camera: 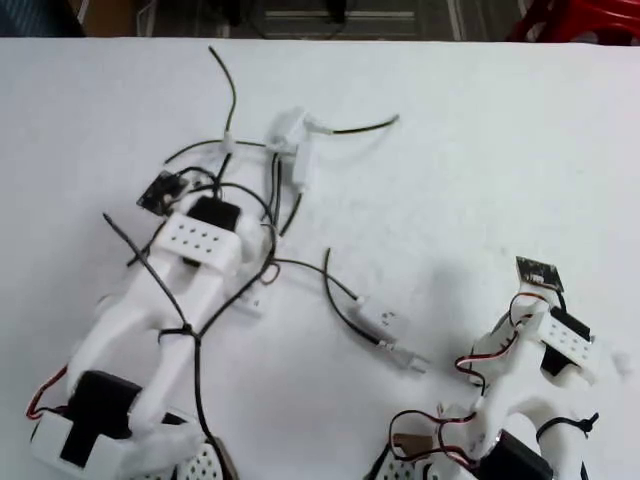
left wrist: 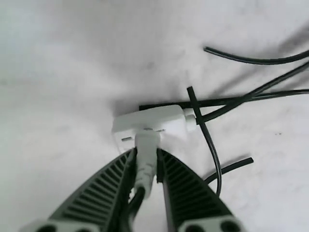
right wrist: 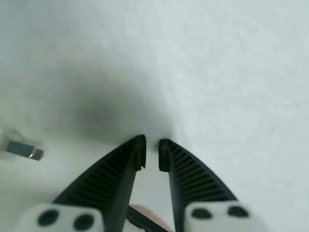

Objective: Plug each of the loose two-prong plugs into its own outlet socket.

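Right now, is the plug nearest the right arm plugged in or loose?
Loose. The plug lies on the table with its metal prongs bare, in no socket.

The left gripper (left wrist: pixel 146 155) has two dark, bumpy fingers (left wrist: pixel 111 179). They squeeze a white plug (left wrist: pixel 146 140) from both sides. The front of the plug touches a white outlet socket (left wrist: pixel 159 120) that lies on the white table (left wrist: pixel 67 63). Thin black cords (left wrist: pixel 227 100) cross just beside the socket.
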### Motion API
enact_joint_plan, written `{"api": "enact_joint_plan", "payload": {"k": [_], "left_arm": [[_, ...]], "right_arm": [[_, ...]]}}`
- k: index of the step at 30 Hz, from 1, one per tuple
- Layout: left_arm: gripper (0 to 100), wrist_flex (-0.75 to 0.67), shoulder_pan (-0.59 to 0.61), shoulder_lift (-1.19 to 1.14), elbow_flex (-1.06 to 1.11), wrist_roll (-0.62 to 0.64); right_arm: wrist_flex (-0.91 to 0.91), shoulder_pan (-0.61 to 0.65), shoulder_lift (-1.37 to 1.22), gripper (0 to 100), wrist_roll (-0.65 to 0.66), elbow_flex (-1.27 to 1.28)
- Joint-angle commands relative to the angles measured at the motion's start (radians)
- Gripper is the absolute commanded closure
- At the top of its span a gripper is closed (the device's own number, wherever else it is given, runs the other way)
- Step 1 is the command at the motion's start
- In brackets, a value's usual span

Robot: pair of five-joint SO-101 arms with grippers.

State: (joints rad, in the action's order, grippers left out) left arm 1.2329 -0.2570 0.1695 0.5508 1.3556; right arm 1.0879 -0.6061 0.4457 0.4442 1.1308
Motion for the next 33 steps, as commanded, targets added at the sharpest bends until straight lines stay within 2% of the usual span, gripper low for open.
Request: {"api": "enact_joint_plan", "payload": {"k": [1, 6, 10, 18, 22, 33], "left_arm": [[97, 0.035, 0.022, 0.007, -0.009, 0.005], [97, 0.037, 0.022, 0.005, 0.0, 0.005], [97, 0.094, 0.022, 0.007, -0.009, 0.005], [97, 0.086, -0.028, 0.007, -0.011, 0.008], [97, 0.038, -0.053, -0.001, 0.002, 0.009], [97, 0.026, -0.051, 0.001, 0.026, 0.011]], "right_arm": [[-0.03, 0.005, -0.001, 92.9, -0.006, 0.003], [-0.03, 0.005, -0.001, 92.9, -0.003, 0.003], [-0.03, 0.005, -0.001, 92.9, -0.003, 0.003], [-0.03, 0.005, -0.001, 92.9, 0.0, 0.003], [-0.028, 0.005, -0.001, 92.9, 0.0, 0.003], [-0.028, 0.005, -0.001, 92.9, 0.0, 0.003]]}}
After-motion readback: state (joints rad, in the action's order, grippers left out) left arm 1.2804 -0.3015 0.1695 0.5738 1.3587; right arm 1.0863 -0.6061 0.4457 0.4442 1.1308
